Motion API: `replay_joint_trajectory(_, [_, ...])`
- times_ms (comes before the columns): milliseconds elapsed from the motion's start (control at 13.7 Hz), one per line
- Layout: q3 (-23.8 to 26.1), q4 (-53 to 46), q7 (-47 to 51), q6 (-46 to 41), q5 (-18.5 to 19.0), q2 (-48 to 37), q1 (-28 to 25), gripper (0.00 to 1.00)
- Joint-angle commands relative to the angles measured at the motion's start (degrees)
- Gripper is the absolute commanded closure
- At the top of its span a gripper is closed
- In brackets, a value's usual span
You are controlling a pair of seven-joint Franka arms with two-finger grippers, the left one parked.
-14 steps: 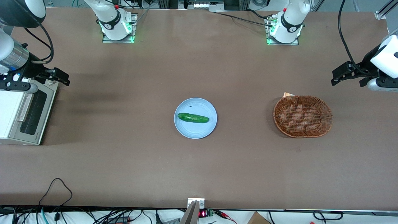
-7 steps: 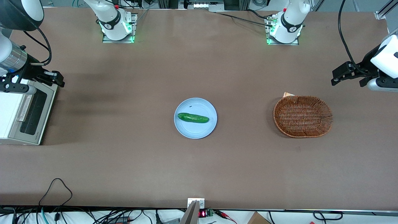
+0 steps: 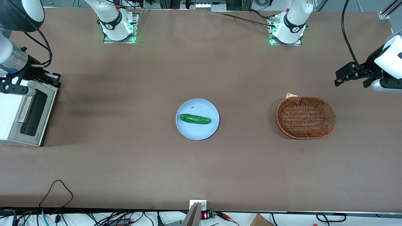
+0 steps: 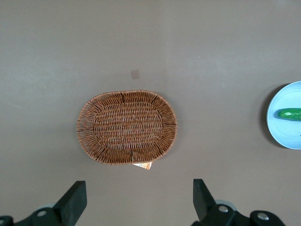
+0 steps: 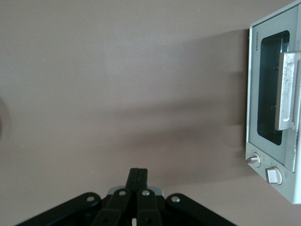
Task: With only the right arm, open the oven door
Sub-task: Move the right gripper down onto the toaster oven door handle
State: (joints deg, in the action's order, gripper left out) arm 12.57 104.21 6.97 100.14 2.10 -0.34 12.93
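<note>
The white-cream oven (image 3: pixel 12 116) stands at the working arm's end of the table. Its door (image 3: pixel 31 114) is closed, with dark glass and a pale bar handle (image 3: pixel 25 108). The right wrist view also shows the oven door (image 5: pixel 270 113), its handle (image 5: pixel 287 90) and two round knobs (image 5: pixel 265 168). The white right arm (image 3: pixel 12 53) reaches over the oven's end farther from the front camera. My black gripper (image 3: pixel 56 79) hangs above the door's corner there, fingers (image 5: pixel 138 176) pressed together and empty, apart from the handle.
A blue plate (image 3: pixel 197 131) with a green cucumber (image 3: pixel 195 119) lies mid-table. A brown wicker basket (image 3: pixel 306 117) sits toward the parked arm's end; it also shows in the left wrist view (image 4: pixel 127 127).
My gripper has drawn back toward the oven, from out over the bare table to just above the door's corner. The oven door has not moved.
</note>
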Motion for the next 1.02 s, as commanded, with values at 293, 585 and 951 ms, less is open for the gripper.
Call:
replay_joint_trajectory(293, [-0.2, -1.3, 1.2, 1.4, 20.7, 9.1, 0.1, 1.00])
replay_joint_trajectory(585, [-1.4, -1.4, 3.9, 1.9, 34.2, 14.1, 0.0, 1.00])
replay_joint_trajectory(951, [-3.2, -1.0, 12.6, 4.8, 47.0, 19.4, 0.4, 1.00])
